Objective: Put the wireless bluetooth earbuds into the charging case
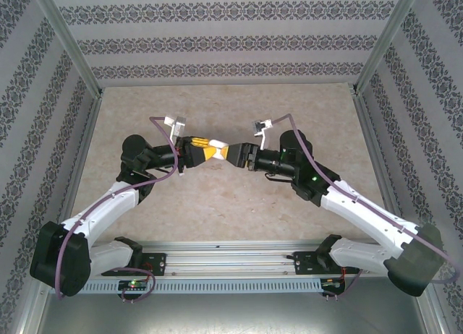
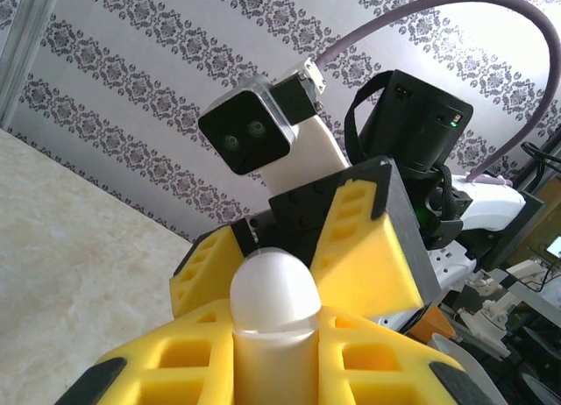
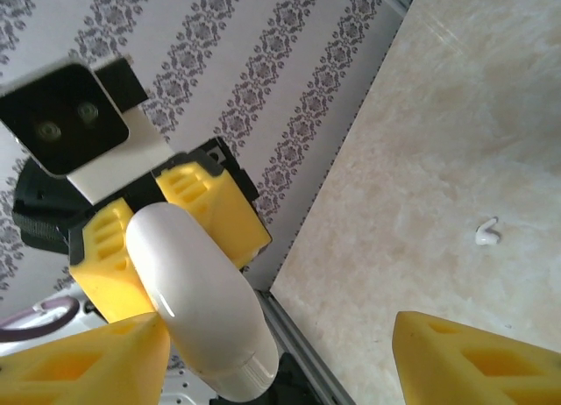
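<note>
A white capsule-shaped charging case (image 2: 272,291) is held above the table, my left gripper (image 2: 276,328) shut on its body. In the top view both grippers meet at mid-table, the left gripper (image 1: 205,150) facing the right gripper (image 1: 230,153). My right gripper (image 3: 279,324) stands wide open, with its yellow fingers (image 2: 368,247) on either side of the case's rounded end and not touching it. In the right wrist view the case (image 3: 193,291) slants across the left side. One tiny whitish earbud (image 3: 486,234) lies on the table below. The other earbuds are out of view.
The beige marble-patterned table (image 1: 231,211) is boxed in by patterned walls (image 1: 231,37) at the back and sides. An aluminium rail (image 1: 231,258) runs along the near edge between the arm bases.
</note>
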{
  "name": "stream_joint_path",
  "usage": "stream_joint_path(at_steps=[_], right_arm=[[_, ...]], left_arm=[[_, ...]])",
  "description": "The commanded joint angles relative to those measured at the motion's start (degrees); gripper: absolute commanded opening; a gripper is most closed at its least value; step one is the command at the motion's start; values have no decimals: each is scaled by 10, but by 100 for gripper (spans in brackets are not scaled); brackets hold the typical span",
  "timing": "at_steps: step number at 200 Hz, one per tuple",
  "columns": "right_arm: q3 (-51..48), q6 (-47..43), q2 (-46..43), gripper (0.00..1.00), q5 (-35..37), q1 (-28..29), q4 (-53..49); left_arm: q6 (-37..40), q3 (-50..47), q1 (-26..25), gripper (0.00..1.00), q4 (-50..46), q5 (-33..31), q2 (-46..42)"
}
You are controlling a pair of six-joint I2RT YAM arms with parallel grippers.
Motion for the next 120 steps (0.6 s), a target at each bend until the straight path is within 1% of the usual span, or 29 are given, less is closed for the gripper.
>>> stream_joint_path(at_steps=[1,34,66,120], right_arm=[[5,30,3,67,22,-22,16],[5,46,16,67,20,-25,15],[1,93,33,67,8,-22,37],[-17,186,56,68,19,3,69]], left_arm=[[-3,1,-2,9,36,34,-16],[-6,2,-2,9,42,35,-14],[0,-3,-2,9,48,31,-13],[57,-5,-3,9,39,6,-16]])
